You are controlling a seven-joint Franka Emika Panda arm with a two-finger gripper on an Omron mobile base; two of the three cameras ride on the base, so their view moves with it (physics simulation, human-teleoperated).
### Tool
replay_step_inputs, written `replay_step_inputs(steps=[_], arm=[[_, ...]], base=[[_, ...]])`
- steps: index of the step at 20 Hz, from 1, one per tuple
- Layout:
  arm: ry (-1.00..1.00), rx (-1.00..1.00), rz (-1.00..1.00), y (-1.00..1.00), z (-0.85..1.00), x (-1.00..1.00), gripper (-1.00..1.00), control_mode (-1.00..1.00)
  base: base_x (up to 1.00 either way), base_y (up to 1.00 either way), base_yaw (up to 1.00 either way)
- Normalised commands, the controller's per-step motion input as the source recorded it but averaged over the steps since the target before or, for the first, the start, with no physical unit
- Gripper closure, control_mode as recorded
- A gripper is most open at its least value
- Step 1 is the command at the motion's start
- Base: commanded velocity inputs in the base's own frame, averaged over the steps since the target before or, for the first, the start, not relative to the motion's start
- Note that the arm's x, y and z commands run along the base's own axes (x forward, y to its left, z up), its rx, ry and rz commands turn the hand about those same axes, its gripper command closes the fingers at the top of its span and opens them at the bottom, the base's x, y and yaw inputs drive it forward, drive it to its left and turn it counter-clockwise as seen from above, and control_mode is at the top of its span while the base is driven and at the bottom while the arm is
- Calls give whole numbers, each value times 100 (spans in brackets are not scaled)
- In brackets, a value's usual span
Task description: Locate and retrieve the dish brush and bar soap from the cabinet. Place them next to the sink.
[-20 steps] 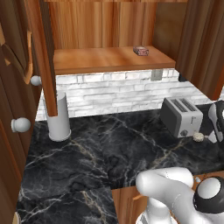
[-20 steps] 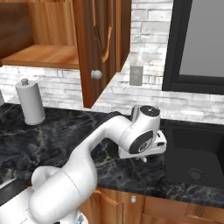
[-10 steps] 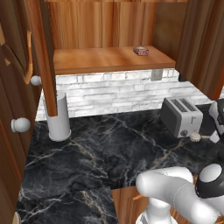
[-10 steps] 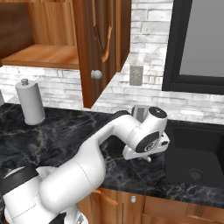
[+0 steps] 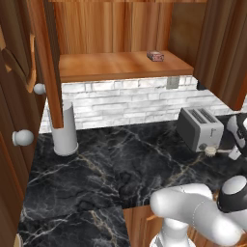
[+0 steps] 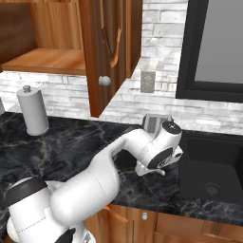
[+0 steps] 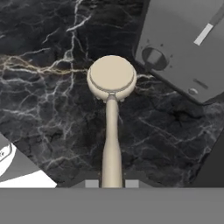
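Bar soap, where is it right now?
The bar soap sits on the cabinet shelf, toward its right end in the left base view, above and left of the toaster.

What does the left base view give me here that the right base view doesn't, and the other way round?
Left base view: the bar soap lying on the cabinet shelf, and the dish brush head by the toaster.
Right base view: the sink just beside the arm's hand, plus the wall outlet.
Both: the open cabinet, the black marble counter, the grey canister and part of the toaster.
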Motion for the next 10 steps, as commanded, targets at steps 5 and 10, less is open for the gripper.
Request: replay_step_inputs(steps=[5,10], arm=[[6,-5,15,-11,-15,37,100,-100],[4,-1,17,-18,-22,28,100,-100]], base=[[0,0,0],[0,0,0]])
